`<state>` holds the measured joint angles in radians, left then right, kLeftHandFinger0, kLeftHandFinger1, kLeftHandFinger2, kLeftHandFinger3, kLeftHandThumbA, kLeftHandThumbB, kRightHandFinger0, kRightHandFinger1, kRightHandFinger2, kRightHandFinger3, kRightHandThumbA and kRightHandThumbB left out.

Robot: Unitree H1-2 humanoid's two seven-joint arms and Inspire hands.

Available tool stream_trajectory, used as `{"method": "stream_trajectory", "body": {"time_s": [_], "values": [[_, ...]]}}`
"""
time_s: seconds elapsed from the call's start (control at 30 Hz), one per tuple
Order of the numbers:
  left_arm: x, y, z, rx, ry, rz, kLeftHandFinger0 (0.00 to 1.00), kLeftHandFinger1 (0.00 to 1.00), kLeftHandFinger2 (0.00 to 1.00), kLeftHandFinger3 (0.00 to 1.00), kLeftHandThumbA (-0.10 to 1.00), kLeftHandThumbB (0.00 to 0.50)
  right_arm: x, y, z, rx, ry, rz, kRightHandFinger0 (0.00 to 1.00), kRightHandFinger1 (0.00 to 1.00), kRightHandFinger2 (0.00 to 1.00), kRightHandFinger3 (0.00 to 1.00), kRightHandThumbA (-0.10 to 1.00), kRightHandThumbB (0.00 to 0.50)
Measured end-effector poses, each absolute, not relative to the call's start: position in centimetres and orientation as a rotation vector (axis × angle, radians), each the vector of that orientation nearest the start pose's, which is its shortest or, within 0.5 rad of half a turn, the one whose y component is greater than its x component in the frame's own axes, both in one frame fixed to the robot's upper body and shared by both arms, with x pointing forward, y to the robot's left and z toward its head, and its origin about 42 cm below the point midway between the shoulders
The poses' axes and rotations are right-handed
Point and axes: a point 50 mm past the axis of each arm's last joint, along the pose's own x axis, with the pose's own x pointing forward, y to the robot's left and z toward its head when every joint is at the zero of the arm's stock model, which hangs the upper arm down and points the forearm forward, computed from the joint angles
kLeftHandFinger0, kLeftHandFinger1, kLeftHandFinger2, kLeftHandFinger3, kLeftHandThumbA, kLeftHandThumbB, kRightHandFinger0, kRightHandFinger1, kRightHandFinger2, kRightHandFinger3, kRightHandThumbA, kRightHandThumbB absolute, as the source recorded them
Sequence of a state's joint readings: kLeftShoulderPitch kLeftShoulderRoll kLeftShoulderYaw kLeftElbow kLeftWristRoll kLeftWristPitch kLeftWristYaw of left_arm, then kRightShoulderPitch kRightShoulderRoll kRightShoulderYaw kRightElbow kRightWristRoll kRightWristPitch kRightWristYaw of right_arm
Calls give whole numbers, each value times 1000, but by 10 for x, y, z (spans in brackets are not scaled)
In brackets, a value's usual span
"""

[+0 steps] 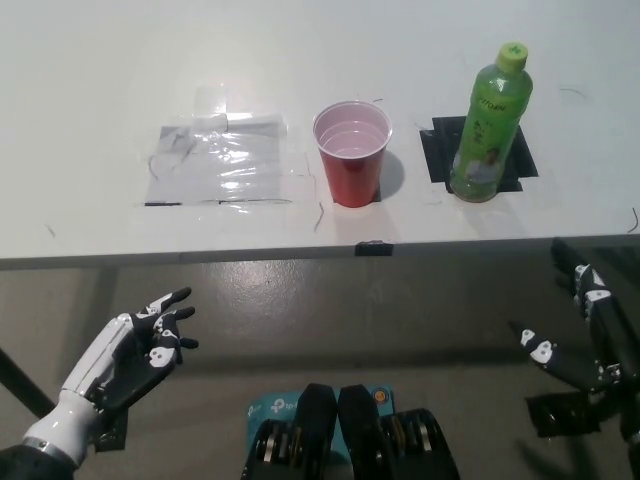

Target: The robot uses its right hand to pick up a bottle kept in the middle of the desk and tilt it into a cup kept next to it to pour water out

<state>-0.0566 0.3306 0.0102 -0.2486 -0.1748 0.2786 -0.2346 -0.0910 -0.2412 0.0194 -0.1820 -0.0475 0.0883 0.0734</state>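
At the lower left the white left hand (140,345) hangs below the worktop's front edge, palm turned up, its fingers (172,300) spread apart and holding nothing. Above it, on the white worktop (90,120), lies one patch of clear shiny tape (222,160), flat and wrinkled, with a thin dark strip along its lower edge.

Just right of the tape stands one red cup (352,152), upright, its white inside showing — whether there is any liquid in it cannot be told. Near the cup, but apart from it, one green bottle (492,125) stands upright with a light green cap, resting on a square of black tape (482,152). A small bit of black tape (374,247) sits on the worktop's front edge below the cup.

At the lower right the black right hand (585,340) is below the worktop edge, well apart from the bottle — its fingers (535,348) are spread open and empty.
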Motion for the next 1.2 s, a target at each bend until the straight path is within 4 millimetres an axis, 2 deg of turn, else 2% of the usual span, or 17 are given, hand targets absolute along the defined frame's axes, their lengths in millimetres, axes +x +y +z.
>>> {"method": "stream_trajectory", "body": {"time_s": [0.13,0.17,0.2,0.23,0.27,0.33,0.43,0.5,0.53,0.57,0.6,0.63,0.8,0.97,1.1,1.13,1.2], "values": [[295,287,175,165,-4,-275,727,913,1000,1000,661,156,324,-269,198,-287,-232,76,1000,1000,1000,1000,669,227],[295,287,175,165,-4,-275,725,909,1000,1000,653,158,330,-270,206,-287,-251,68,1000,1000,1000,1000,633,217],[295,287,175,165,-4,-275,722,907,1000,1000,645,141,334,-270,212,-286,-267,63,1000,1000,1000,1000,650,231],[295,287,175,165,-4,-275,721,907,1000,1000,642,140,338,-270,218,-286,-281,59,1000,1000,1000,1000,653,231],[295,287,175,165,-4,-275,723,912,1000,1000,638,146,343,-269,226,-286,-297,57,1000,1000,1000,1000,690,257],[295,287,175,165,-4,-275,730,924,1000,1000,632,139,352,-267,236,-287,-316,55,1000,1000,1000,1000,663,253],[295,287,176,165,-5,-276,730,922,1000,1000,636,140,367,-264,253,-284,-339,54,1000,1000,1000,1000,698,300],[295,287,176,165,-7,-276,718,916,1000,1000,635,145,376,-262,260,-282,-341,53,1000,1000,1000,1000,786,343],[295,287,176,165,-7,-276,716,915,1000,1000,635,144,379,-262,262,-283,-336,54,1000,1000,1000,1000,837,394],[295,287,176,165,-7,-276,717,914,1000,1000,635,145,383,-262,264,-286,-327,54,1000,1000,1000,1000,842,381],[295,287,176,165,-6,-276,719,915,1000,1000,636,152,388,-261,264,-295,-302,57,1000,1000,1000,1000,893,415],[295,287,176,165,-6,-276,722,916,1000,1000,640,153,391,-261,264,-304,-284,60,1000,1000,1000,1000,903,418],[296,287,174,164,2,-275,720,908,1000,1000,616,143,408,-262,254,-339,-161,60,1000,1000,1000,1000,963,499],[296,287,173,163,4,-275,719,912,1000,1000,617,137,417,-263,239,-375,-63,27,1000,1000,1000,1000,1000,500],[296,287,173,163,4,-275,733,919,1000,1000,613,113,431,-261,240,-366,-20,-28,1000,1000,1000,1000,1000,500],[296,287,173,163,4,-276,734,918,1000,1000,615,133,435,-262,240,-359,-9,-41,1000,1000,1000,1000,1000,500],[296,287,173,163,5,-277,729,914,1000,1000,613,136,443,-266,238,-345,18,-70,1000,1000,1000,1000,1000,500]]}}
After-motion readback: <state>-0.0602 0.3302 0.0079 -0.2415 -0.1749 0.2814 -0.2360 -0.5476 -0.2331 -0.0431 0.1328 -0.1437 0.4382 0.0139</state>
